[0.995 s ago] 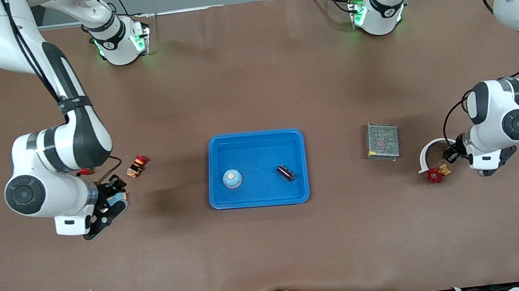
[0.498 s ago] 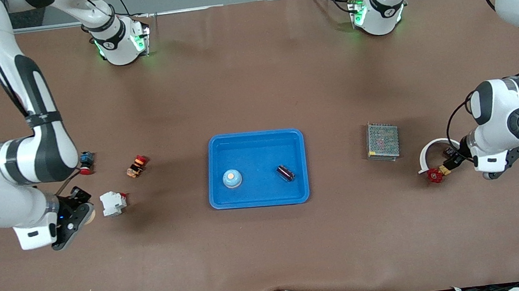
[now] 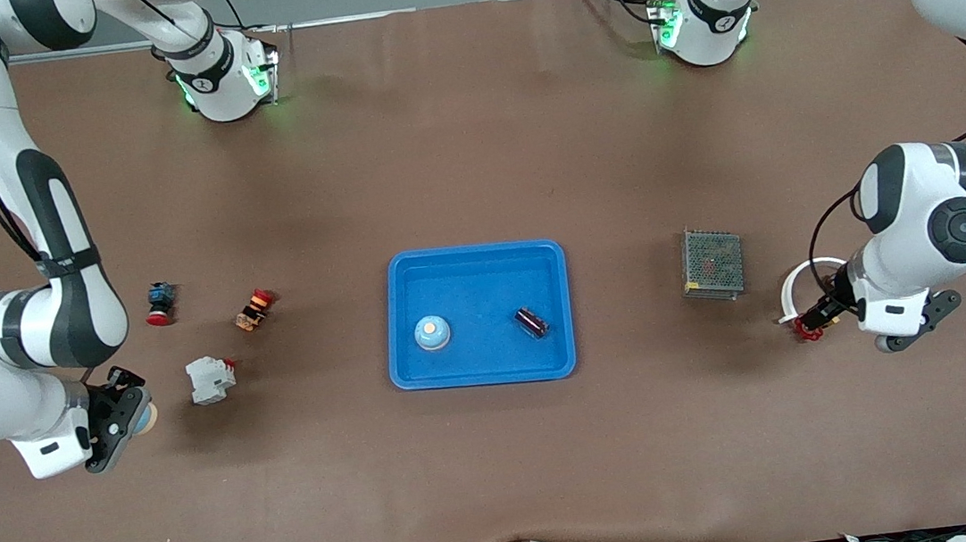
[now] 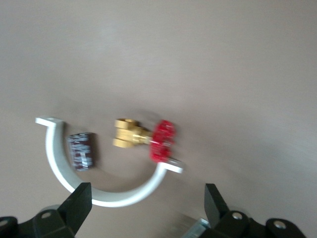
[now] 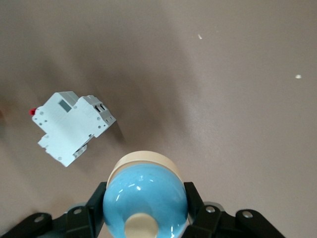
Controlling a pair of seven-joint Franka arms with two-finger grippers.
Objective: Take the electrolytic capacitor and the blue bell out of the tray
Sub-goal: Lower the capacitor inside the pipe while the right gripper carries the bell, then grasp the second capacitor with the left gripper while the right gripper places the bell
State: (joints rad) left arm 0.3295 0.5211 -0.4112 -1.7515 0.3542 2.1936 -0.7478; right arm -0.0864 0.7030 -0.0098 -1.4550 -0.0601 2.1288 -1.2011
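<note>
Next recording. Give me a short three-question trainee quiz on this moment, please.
1. True or false: the right gripper is shut on a blue bell.
2. Which of these lies in the blue tray? A) white breaker B) capacitor C) red-handled valve
3. Fill in: the left gripper, over the white bracket, is ____.
Key: 1 true; 2 B; 3 open.

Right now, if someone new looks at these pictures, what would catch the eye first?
Probably the blue tray at the middle of the table, with a bell and a dark capacitor in it. Next, the right gripper, at the right arm's end of the table, shut on a second blue bell. The left gripper is open above a white curved clamp and a red-handled brass valve.
</note>
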